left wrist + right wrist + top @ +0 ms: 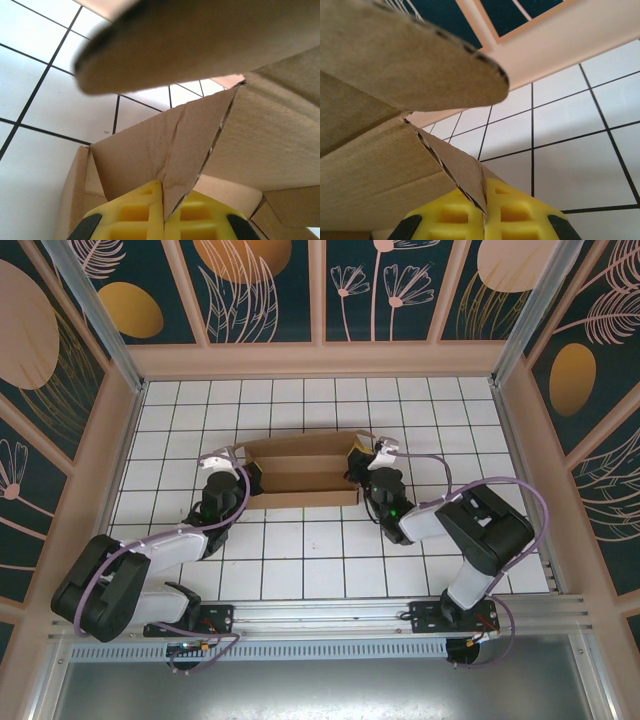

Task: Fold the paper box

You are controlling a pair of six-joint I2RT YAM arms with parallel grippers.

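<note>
The box (300, 472) lies partly folded at mid-table (300, 560), between my two grippers. My left gripper (163, 200) is clamped on its left end flap (165, 145), and my right gripper (485, 212) pinches the right end flap (455, 165). If I pull unevenly, a flap could tear along its ragged crease or slip free, skewing the box. Count: one box, two held flaps, two grippers.

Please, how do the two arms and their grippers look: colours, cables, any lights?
Both the left arm and the right arm have bulky black joints and white links. A pale purple cable runs along each. A green light glows on the right one. The fingers are yellow, with square recesses.
</note>
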